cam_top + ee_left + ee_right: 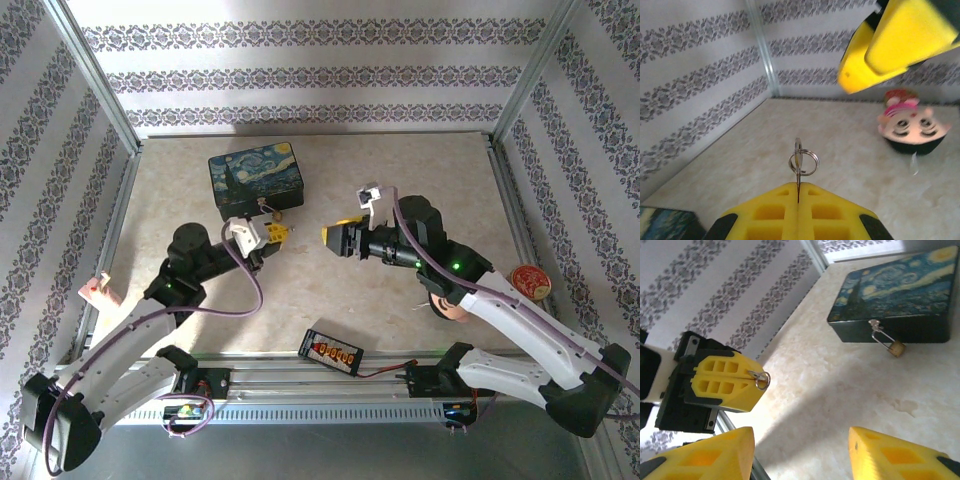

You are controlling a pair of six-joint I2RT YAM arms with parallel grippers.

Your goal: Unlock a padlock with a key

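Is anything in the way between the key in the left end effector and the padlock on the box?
Nothing visible does. The left end effector pinches the key; bare table lies between it and the padlock hanging on the front of the box. The right end effector, open, sits off to one side.

No readable text, number, brand or sign anywhere. Painted swirls on the dark blue box [256, 177], no legible lettering. Markings on the round tin [529, 283], black strip [331, 351] and padlock [897, 348] too small to read.
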